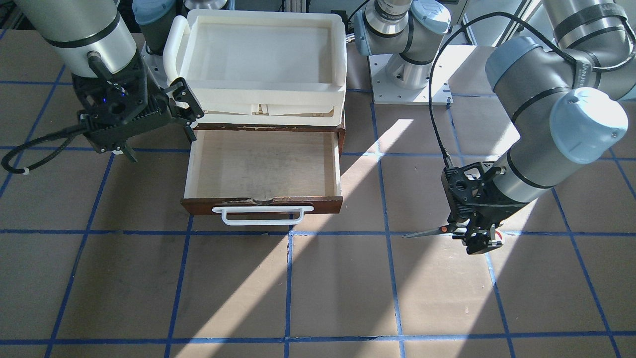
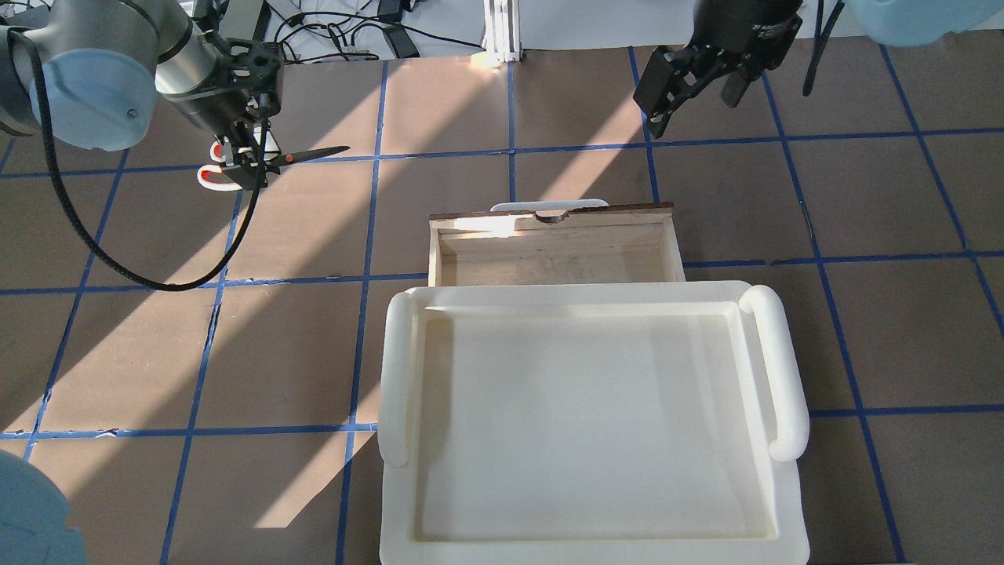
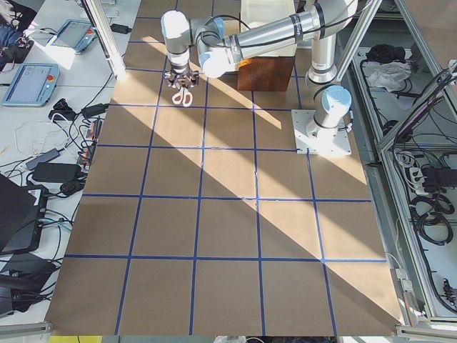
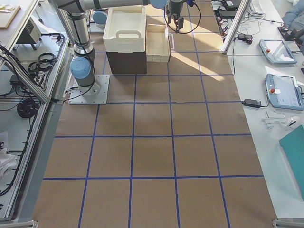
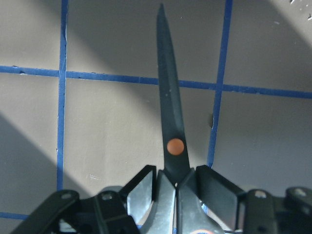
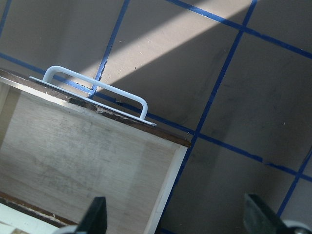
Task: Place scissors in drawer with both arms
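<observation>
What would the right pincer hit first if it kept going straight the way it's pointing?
Probably the drawer, at its side wall by the front corner, or the table just outside it. The open right pincer points down there with nothing between, though depth is unclear.

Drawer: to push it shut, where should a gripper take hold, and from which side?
Grip the white bar handle at its middle, coming from above with the fingers straddling the bar across its length. It stands off the brown front of the drawer, leaving a gap for one finger. A centred grip should keep the drawer from skewing.
</observation>
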Controlling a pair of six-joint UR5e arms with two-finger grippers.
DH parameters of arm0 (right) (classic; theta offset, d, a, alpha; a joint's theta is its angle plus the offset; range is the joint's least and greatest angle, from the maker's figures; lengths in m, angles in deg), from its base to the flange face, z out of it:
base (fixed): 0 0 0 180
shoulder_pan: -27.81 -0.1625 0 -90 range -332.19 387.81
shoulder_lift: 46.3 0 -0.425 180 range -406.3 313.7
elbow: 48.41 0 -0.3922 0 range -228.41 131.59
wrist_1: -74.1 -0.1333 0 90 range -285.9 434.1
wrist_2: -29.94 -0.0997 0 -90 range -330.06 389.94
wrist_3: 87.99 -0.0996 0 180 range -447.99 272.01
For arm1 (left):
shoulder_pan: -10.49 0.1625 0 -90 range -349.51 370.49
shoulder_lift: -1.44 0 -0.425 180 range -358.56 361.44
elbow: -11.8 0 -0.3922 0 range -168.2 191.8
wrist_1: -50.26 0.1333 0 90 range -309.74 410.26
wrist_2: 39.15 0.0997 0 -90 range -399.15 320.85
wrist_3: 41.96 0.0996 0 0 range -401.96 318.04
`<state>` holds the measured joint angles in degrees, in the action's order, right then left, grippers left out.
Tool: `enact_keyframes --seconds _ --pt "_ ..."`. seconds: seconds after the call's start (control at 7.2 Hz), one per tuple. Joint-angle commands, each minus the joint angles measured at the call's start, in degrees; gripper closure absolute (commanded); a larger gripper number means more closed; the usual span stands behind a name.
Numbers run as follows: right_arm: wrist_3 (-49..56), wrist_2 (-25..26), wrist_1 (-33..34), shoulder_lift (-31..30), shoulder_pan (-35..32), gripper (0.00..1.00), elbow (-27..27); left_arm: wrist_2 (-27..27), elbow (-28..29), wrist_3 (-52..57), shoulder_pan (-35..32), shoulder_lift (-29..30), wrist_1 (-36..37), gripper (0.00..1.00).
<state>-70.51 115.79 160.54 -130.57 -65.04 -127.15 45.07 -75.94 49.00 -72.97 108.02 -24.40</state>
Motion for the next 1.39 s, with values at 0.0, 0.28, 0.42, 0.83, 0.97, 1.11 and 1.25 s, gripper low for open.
enact_keyframes --seconds 0.0,0.28,0.42,0.83,0.97,1.11,1.25 --pt "-5.1 0.3 -6.4 -8.8 -0.1 0.0 -3.2 -1.1 -0.1 -9.5 -7.7 -1.5 -1.0 1.0" --pt "-5.0 3.0 -7.2 -11.9 0.2 0.0 -6.2 -1.2 -0.5 -17.3 -14.9 -1.9 -1.0 1.0" --pt "-5.2 3.3 -4.8 -11.8 0.4 0.0 -6.2 -1.2 -0.9 -20.7 -18.8 -1.9 -1.0 1.0" --pt "-5.0 2.4 -3.5 -9.0 0.3 0.0 -6.2 -3.2 -2.0 -24.2 -25.5 -1.1 -1.0 1.0" --pt "-5.0 2.5 -1.3 -8.5 0.3 0.0 -6.3 -4.6 -3.1 -24.2 -26.4 -1.2 -1.0 1.0" --pt "-5.0 2.8 -1.1 -8.5 0.5 0.0 -6.3 -4.8 -4.0 -24.3 -26.8 -1.3 -1.0 1.0" --pt "-5.0 2.6 -0.9 -8.4 0.5 0.0 -6.3 -4.8 -4.5 -24.3 -27.4 -1.1 -1.1 1.0"
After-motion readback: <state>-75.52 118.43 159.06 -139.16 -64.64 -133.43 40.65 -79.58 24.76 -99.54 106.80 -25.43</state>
